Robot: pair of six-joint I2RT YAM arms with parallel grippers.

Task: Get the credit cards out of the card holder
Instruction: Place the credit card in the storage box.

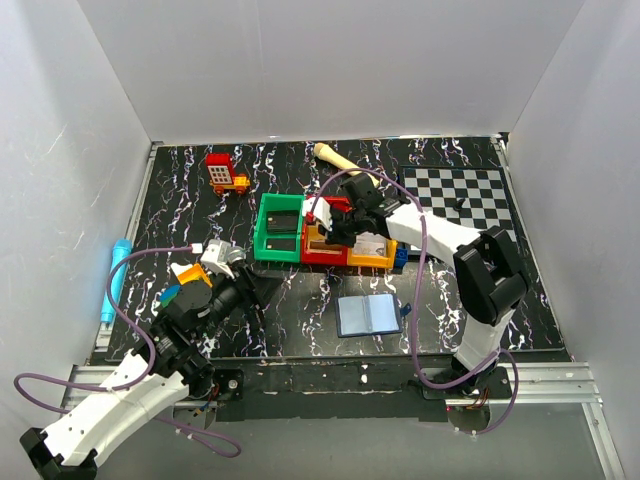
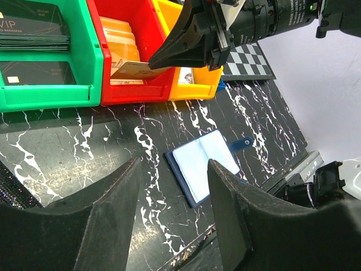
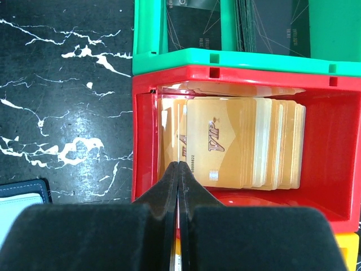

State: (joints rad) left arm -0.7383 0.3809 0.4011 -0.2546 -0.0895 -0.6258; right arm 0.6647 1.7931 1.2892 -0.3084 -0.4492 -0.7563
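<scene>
Open bifold card holder (image 1: 368, 315), dark navy outside and pale blue-grey inside, lies flat on the black marble-patterned table (image 1: 300, 330). It sits just in front of the row of bins, near the table's near edge.

Top view: left gripper (image 1: 262, 290) hangs over the table to the left of the card holder. Right gripper (image 1: 325, 232) is over the red plastic bin (image 1: 322, 252), which sits between the green plastic bin (image 1: 262, 230) and the yellow plastic bin (image 1: 375, 262). What the right gripper holds can't be told from this view.

Left wrist view: black fingers (image 2: 107, 214) of the left gripper (image 2: 174, 169) stand apart with nothing between them, and the card holder (image 2: 206, 164) shows on the table below the gap. This view catches the right gripper (image 2: 155, 59) from the side. Its jaws pinch a gold card (image 2: 132, 69) that sticks out flat above the red bin (image 2: 121, 90).

Right wrist view: right gripper (image 3: 178, 169) has its jaws pressed together, the gold card showing only as a thin edge-on line. Below it a stack of gold VIP cards (image 3: 242, 147) fills the red bin (image 3: 144, 141). One corner of the card holder (image 3: 20, 195) shows at lower left. The green bin (image 3: 225, 56) holds dark cards (image 3: 271, 25).

Seen in the top view alone: a red toy block (image 1: 225, 172), a cream bone-shaped piece (image 1: 335, 155) and a light blue tube (image 1: 115, 280). The checkerboard mat (image 1: 465, 195) shows there too, partly hidden by the right arm.
</scene>
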